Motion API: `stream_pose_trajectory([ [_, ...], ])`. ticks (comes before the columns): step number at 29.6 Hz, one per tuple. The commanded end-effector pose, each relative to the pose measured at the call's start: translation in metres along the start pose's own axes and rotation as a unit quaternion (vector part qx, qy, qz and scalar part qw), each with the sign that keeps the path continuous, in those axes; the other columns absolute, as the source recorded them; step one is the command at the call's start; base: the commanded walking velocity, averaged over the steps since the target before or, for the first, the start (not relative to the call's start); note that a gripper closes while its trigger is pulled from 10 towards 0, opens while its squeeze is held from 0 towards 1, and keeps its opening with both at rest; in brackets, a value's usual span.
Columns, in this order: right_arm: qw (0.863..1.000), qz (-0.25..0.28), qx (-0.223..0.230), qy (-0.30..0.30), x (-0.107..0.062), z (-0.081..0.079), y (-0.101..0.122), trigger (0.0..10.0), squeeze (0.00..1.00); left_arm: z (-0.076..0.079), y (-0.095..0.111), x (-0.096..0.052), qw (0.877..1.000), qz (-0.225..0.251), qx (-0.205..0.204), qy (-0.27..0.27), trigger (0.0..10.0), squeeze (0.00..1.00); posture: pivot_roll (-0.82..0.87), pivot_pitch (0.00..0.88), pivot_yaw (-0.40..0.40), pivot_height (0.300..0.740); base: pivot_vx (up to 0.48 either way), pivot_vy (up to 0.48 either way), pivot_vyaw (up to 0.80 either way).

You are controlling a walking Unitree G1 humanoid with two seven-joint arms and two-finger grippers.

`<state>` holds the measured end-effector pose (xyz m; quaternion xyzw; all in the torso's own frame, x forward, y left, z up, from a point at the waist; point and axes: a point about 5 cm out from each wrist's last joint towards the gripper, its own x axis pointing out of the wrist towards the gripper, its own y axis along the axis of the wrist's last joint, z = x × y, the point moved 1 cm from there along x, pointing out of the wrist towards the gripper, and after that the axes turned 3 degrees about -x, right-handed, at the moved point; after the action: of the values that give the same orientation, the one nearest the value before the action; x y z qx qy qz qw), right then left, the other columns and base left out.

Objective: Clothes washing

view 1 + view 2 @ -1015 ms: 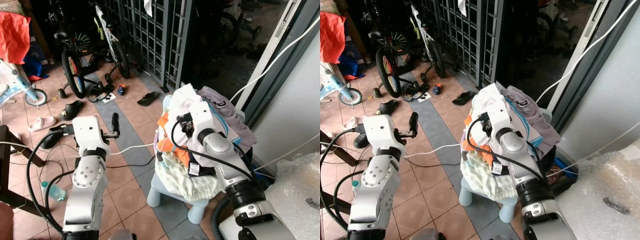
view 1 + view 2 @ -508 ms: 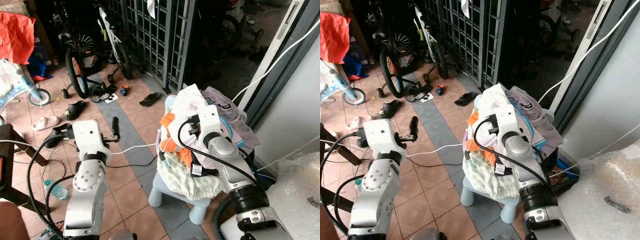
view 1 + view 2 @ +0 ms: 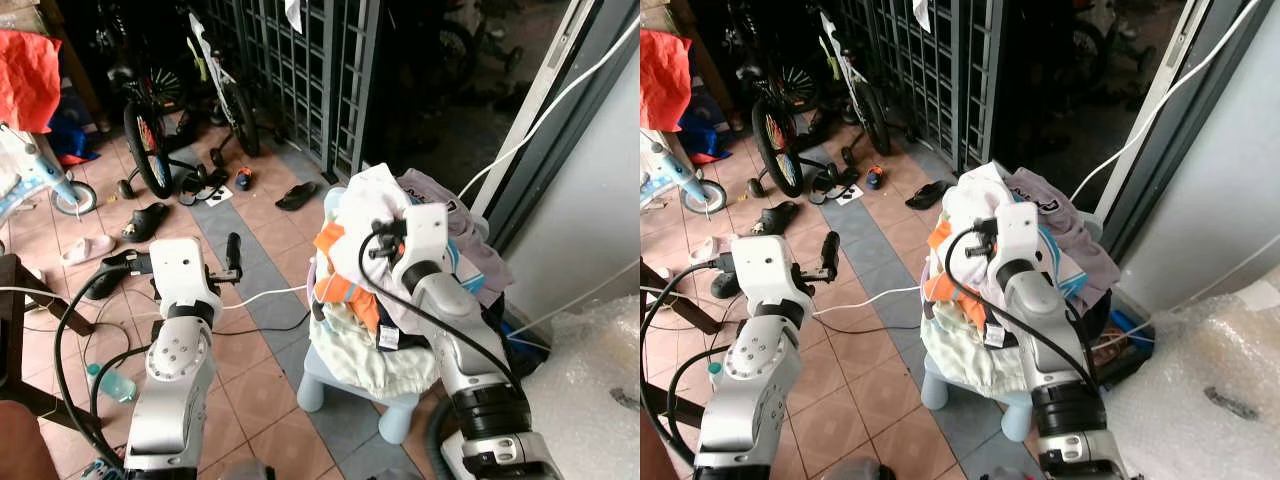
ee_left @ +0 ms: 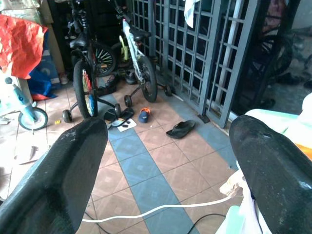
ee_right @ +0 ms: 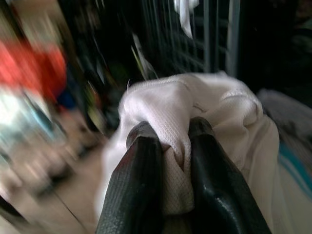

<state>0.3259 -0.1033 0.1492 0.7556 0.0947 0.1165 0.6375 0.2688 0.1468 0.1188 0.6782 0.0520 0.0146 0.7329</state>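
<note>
White cloth (image 5: 195,105) is clamped between the closed fingers of the right gripper (image 5: 170,161), and over the last second the right wrist has been raised and tilted over the laundry pile (image 3: 385,300), so the pinched fold now sits at the top of the heap. It is judged from this that one garment is being lifted out of the pile, the first step toward carrying it to the wash.

Going from left to right: the left gripper (image 4: 168,161) is held spread wide and empty, well to the left of the right gripper and over bare floor tiles (image 4: 146,165). Beyond it, a bicycle (image 4: 87,73), scattered sandals (image 4: 179,128) and a metal gate (image 4: 204,53) are seen. A white cable (image 3: 262,296) is trailed across the tiles toward the pale blue stool (image 3: 345,395) that bears the pile. Beneath the right gripper, an orange garment (image 3: 345,280) and a cream one (image 3: 375,360) are layered; these may be dragged along with the white one.
</note>
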Motion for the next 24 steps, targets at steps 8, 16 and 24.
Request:
stream_pose_trajectory([
  [8,0.989,0.144,0.015,0.036,0.007,-0.005,0.087,0.0,0.00,0.004,0.004,0.002,1.000,0.005,0.007,-0.002,10.0,0.00,-0.02,0.000,0.053,0.740,0.000,0.000,0.00],
  [16,0.994,0.092,-0.065,0.002,-0.011,0.012,0.057,10.0,0.00,0.008,0.002,0.005,1.000,0.003,0.007,-0.006,10.0,0.00,-0.03,0.000,0.050,0.740,0.000,0.000,0.00],
  [24,0.994,0.084,-0.063,0.005,-0.010,0.006,0.054,10.0,0.00,0.009,0.002,0.005,1.000,0.002,0.007,-0.008,10.0,0.00,-0.03,0.000,0.049,0.740,0.000,0.000,-0.64],
])
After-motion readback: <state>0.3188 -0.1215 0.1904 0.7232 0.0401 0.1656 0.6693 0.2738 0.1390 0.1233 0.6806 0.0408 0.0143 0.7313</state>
